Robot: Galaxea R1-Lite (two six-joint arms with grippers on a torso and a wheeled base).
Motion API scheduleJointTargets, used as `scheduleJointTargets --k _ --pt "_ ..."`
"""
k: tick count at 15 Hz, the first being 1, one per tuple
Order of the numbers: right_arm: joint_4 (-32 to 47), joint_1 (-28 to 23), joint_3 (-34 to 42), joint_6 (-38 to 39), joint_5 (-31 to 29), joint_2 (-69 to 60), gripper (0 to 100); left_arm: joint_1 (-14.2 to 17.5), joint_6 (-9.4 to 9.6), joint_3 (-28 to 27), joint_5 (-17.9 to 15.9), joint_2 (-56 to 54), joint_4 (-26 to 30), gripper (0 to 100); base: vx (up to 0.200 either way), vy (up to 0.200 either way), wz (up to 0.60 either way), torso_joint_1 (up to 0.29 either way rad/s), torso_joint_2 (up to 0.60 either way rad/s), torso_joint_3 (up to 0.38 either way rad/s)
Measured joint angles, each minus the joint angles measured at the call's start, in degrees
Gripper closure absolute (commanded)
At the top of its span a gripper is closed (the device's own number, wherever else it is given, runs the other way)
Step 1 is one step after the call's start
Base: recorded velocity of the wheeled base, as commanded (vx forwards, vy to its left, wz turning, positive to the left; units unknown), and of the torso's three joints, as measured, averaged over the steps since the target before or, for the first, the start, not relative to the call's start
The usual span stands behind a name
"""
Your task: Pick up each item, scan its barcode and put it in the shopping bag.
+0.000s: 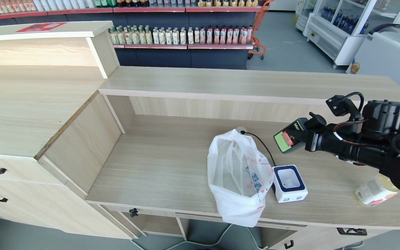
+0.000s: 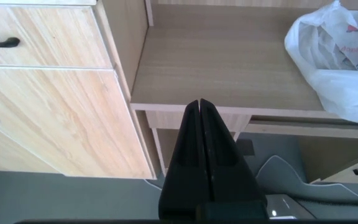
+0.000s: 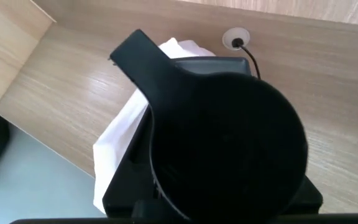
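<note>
My right gripper (image 1: 303,133) hovers over the right side of the counter, shut on a dark container (image 1: 288,139) with a green and red label. It holds the container in the air behind the white scanner (image 1: 289,183), which has a blue-framed window. In the right wrist view the container (image 3: 229,137) bulks large and dark, with one finger (image 3: 135,51) against it. The white plastic shopping bag (image 1: 236,180) stands open on the counter just left of the scanner. My left gripper (image 2: 199,107) is shut and empty, high in front of the counter's edge, with the bag (image 2: 337,56) off to one side.
A bottle (image 1: 373,192) stands upright near the counter's front right corner. The scanner's cable (image 1: 260,142) runs back to a hole (image 1: 241,130) in the counter (image 1: 158,166). A raised ledge (image 1: 241,83) runs behind, and drawers (image 1: 16,194) stand to the left.
</note>
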Motion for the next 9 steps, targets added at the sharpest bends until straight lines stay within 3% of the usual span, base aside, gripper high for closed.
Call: scheduleJointTargets --k 1,4,9 --pt "-0.2 0.3 0.0 -0.7 -0.1 0.5 100 0.0 0.01 0.0 0.0 0.0 0.0 100 0.000 0.200 0.00 0.007 0.00 0.007" --pt "-2.3 0.8 -0.2 -5.9 -0.1 3.8 100 -0.1 0.11 0.0 0.0 0.0 0.0 100 0.000 0.000 0.00 0.000 0.00 0.000" --pt "-12.3 3.4 -0.2 -7.2 -1.3 12.7 100 0.0 -0.05 0.0 0.1 0.0 0.0 100 0.000 0.000 0.00 0.000 0.00 0.000"
